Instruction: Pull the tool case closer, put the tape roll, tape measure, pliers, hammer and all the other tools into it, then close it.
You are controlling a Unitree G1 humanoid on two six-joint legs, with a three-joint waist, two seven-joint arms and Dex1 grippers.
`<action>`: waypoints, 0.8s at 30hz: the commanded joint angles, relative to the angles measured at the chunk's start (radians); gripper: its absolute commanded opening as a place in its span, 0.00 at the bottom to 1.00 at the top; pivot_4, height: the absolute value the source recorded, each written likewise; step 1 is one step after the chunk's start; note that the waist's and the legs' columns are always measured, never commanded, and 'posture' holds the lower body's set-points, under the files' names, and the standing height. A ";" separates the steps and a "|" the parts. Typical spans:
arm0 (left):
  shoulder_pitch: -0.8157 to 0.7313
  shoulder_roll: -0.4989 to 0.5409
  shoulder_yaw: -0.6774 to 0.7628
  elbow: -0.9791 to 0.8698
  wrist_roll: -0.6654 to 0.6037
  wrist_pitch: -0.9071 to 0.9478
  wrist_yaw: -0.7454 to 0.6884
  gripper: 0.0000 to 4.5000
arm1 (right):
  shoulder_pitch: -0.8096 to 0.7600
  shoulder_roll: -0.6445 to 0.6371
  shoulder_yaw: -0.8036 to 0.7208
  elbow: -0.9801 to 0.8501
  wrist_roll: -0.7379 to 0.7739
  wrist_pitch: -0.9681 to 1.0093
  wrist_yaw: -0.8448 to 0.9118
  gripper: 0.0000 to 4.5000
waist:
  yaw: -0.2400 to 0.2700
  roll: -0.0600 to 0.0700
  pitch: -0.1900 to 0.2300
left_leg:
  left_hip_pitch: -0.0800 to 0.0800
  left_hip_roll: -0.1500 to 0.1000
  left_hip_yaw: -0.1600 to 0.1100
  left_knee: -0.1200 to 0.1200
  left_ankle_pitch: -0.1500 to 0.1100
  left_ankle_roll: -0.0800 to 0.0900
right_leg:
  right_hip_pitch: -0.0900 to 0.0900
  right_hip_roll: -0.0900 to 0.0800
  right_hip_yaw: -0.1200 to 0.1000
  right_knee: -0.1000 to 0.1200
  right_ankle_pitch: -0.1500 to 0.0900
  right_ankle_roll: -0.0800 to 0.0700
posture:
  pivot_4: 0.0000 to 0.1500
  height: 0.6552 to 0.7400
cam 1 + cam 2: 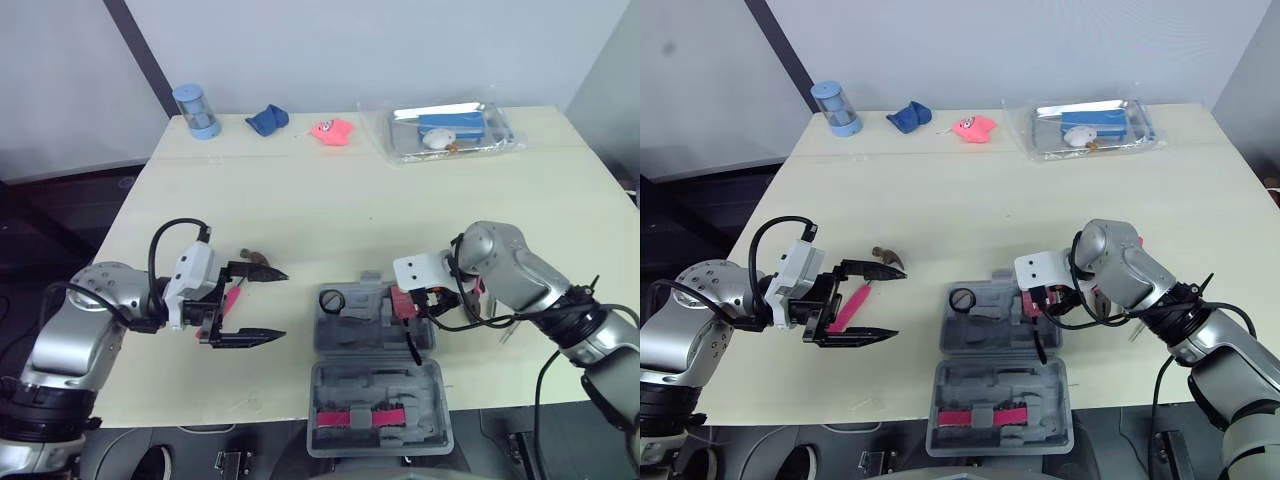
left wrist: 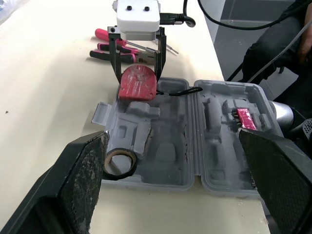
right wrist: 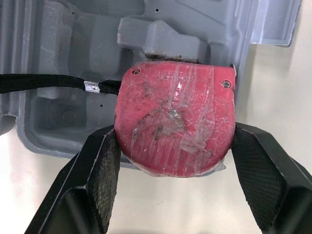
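R tool (image 3: 174, 141) clamps tape measure (image 3: 175, 114), roll (image 2: 120, 163) in case (image 2: 168, 153)

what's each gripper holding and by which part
The right gripper clamps the red tape measure by its opposite side edges; the left gripper is open and empty.

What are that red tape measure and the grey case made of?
The tape measure looks like hard red plastic, scuffed, with clear tape stuck over it. The tool case seems moulded matte grey plastic, judging by its shaped recesses.
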 commanded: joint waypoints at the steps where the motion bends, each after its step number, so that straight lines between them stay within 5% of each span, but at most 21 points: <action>1: -0.019 0.002 0.020 -0.015 -0.001 -0.013 0.004 1.00 | -0.006 0.017 -0.003 0.005 -0.034 -0.029 -0.023 0.63 | -0.001 0.000 0.000 | 0.000 0.000 0.000 0.000 0.000 0.000 | 0.000 0.000 0.000 0.000 0.000 0.000 | 1.00 1.00; 7: -0.025 -0.004 0.015 -0.013 0.003 -0.017 0.009 1.00 | 0.009 0.028 -0.006 0.019 -0.047 -0.054 -0.016 0.63 | -0.003 0.000 0.000 | 0.000 0.000 0.000 0.002 0.000 0.000 | 0.000 0.000 0.000 0.001 0.000 0.000 | 1.00 1.00; 11: -0.023 -0.008 0.014 -0.016 0.002 -0.017 0.010 1.00 | 0.016 0.020 -0.019 0.003 -0.049 -0.059 -0.011 0.99 | -0.004 0.000 0.000 | 0.000 0.000 0.000 0.002 0.000 0.000 | 0.000 0.000 0.000 0.001 0.000 0.000 | 1.00 1.00; 24: -0.022 -0.021 0.015 -0.014 0.009 -0.027 0.007 1.00 | 0.026 -0.050 -0.128 -0.157 -0.012 0.016 0.002 0.99 | -0.014 0.000 0.000 | 0.000 0.000 0.000 0.004 0.000 0.000 | 0.001 0.000 0.000 0.002 0.000 0.000 | 1.00 1.00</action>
